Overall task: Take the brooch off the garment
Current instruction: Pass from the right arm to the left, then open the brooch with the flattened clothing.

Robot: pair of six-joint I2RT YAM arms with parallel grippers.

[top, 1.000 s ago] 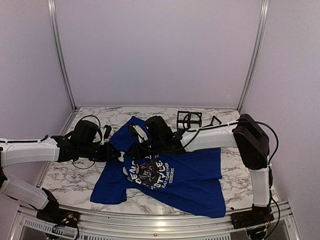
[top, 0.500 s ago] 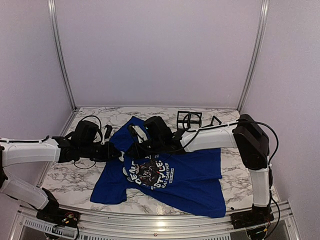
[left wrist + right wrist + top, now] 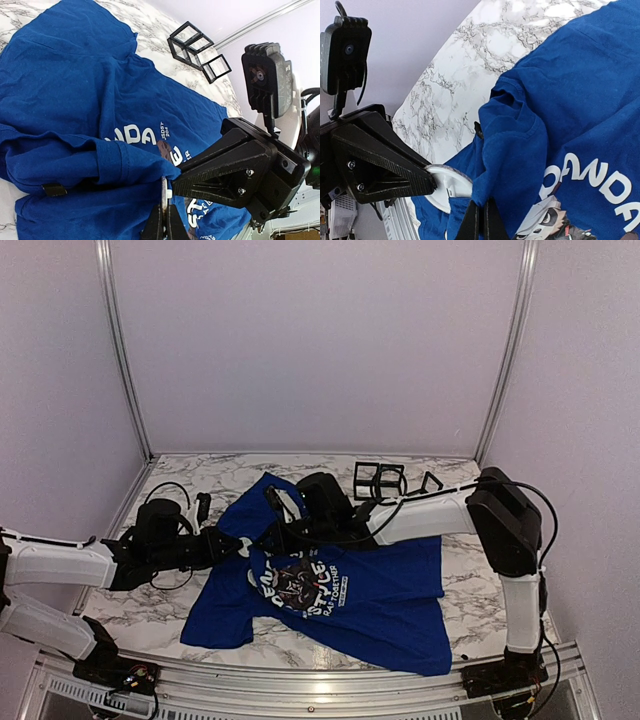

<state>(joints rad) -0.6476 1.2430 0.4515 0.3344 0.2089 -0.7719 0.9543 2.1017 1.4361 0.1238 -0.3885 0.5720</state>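
The garment [image 3: 350, 595] is a royal-blue T-shirt with a panda print and white lettering, spread across the marble table. A fold of it near the collar is lifted between the two grippers. The brooch [image 3: 446, 186] is a round disc with a white back, pinned at that fold; in the left wrist view the brooch [image 3: 164, 189] shows edge-on. My left gripper [image 3: 164, 212] is shut on the brooch's rim. My right gripper [image 3: 481, 207] is shut on the blue fabric right beside the disc. In the top view the left gripper [image 3: 240, 546] and right gripper [image 3: 268, 537] almost meet.
Black wire-frame cubes [image 3: 378, 480] stand at the back of the table, beyond the shirt; the cubes [image 3: 192, 42] also show in the left wrist view. Metal rails run along the table's left, right and front edges. The right arm [image 3: 430, 512] stretches low over the shirt's upper part.
My left gripper has shut on the brooch, and the left arm has dropped slightly and drawn back to the left. The right gripper keeps its hold on the fabric.
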